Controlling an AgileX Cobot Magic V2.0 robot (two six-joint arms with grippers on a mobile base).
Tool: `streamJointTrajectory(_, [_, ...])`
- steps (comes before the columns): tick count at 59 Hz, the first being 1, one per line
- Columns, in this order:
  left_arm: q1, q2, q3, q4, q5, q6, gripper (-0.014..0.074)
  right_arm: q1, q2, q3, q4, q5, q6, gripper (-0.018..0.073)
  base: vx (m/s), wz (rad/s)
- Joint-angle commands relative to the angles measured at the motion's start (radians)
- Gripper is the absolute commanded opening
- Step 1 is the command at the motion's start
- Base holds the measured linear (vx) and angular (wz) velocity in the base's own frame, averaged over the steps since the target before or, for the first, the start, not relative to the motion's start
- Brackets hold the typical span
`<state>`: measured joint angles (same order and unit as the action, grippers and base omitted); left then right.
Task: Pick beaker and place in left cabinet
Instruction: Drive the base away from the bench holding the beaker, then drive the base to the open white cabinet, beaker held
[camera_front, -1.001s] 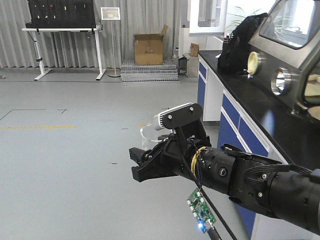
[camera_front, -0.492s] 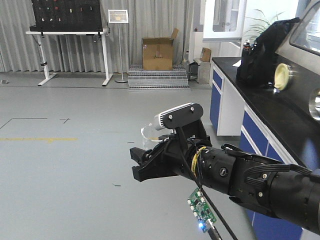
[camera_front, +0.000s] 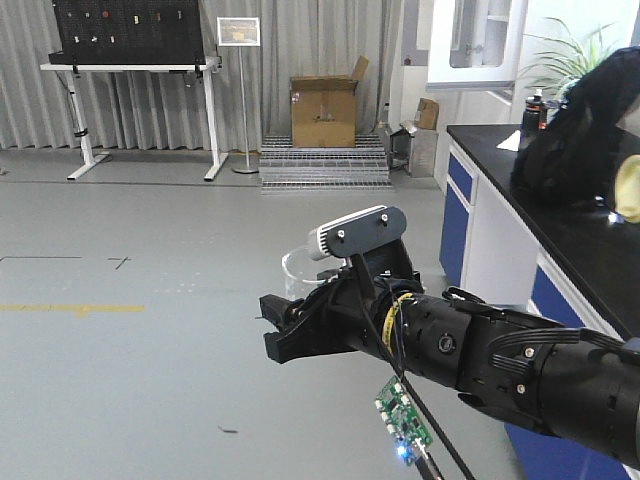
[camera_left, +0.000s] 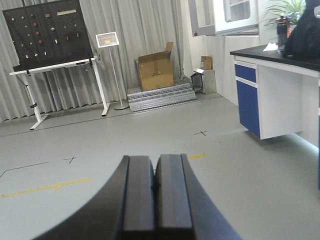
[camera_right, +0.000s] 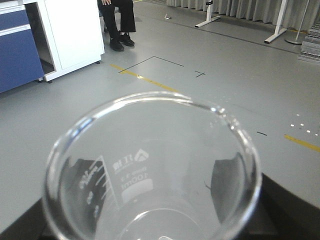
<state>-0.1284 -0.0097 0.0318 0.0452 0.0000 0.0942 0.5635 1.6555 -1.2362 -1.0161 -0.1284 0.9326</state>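
We face one grey floor, with one black-topped lab counter on our right and one pegboard stand and one cardboard box by the far curtain. Our right gripper pinches the single clear beaker in mid-air over the floor. Our left gripper has its fingers pressed together, empty.
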Motion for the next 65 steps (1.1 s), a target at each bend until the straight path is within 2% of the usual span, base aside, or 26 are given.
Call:
streamJointTrajectory(1, [-0.001,-0.019,0.016,-0.003,-0.075,-0.003,0.0001,-0.003,-0.052,-0.029,0.006,-0.042,0.001,-0.0003,0.57,0.04])
streamJointTrajectory(65, [-0.001,-0.019,0.016,-0.003,-0.075,-0.003,0.0001,-0.003,-0.052,-0.029,0.006,-0.043,0.001,-0.0001,0.62,0.06])
